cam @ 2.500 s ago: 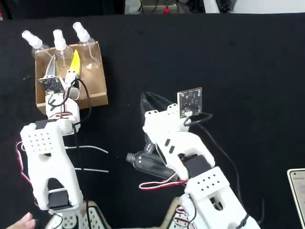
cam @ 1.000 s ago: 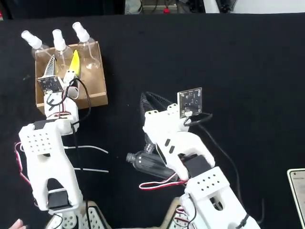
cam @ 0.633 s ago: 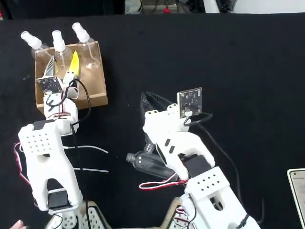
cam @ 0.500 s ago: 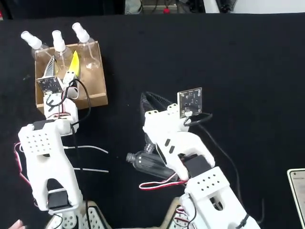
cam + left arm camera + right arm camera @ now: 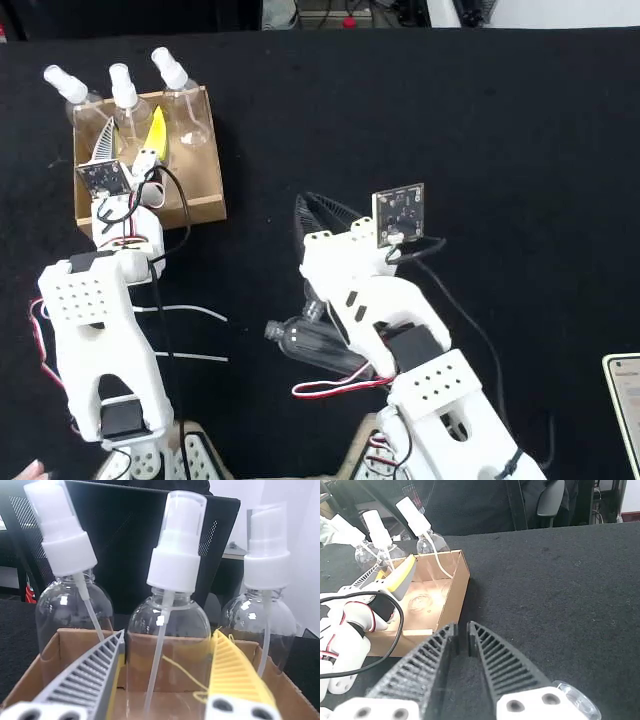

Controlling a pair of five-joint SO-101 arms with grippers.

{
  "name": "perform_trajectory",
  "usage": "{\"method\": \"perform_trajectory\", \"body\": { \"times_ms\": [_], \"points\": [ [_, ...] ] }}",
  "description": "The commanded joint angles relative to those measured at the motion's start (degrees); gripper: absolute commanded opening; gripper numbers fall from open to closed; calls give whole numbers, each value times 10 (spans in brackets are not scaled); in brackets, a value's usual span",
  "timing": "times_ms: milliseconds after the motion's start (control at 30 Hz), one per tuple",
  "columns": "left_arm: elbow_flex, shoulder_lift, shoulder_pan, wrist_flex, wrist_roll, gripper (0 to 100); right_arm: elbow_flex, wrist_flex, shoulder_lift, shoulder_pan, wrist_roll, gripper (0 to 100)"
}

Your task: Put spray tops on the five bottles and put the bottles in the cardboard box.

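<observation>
Bottles with spray tops (image 5: 175, 555) are standing three abreast in the cardboard box (image 5: 198, 205), and the left gripper (image 5: 133, 122) is hanging inside it with its grey and yellow fingers spread wide, the middle bottle (image 5: 167, 630) sitting between them and the neighbouring bottles (image 5: 260, 615) just outside each finger. Whether either finger is touching the glass-clear wall cannot be told. The right gripper (image 5: 462, 630) is pointing out over the black table (image 5: 500, 150) with its fingers drawn almost together on nothing, while an uncapped bottle (image 5: 310, 345) is lying on its side behind it, partly under that arm. The danger here is looking twofold. In the box, the fingers are crowding tall, top-heavy bottles, one of them already leaning outward; a sideways swing or a lift that is not straight would likely be catching a neighbour or a spray top and tipping it over the far wall, and a closing of the jaws would be picking the middle bottle back up. At the right arm, the lying bottle is round and free to roll, so any shift of the arm above it would probably be nudging it away, and the narrow fingers would be needing to widen and back up before any grasp.
</observation>
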Motion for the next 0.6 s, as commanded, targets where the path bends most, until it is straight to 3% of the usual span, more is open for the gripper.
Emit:
{"method": "perform_trajectory", "body": {
  "times_ms": [0,567],
  "points": [
    [7,-1,-19,1,-4,251,-3,-16,41,-6,5,42],
    [7,-1,-19,27,-4,251,-3,-16,40,-6,5,42]
  ]
}}
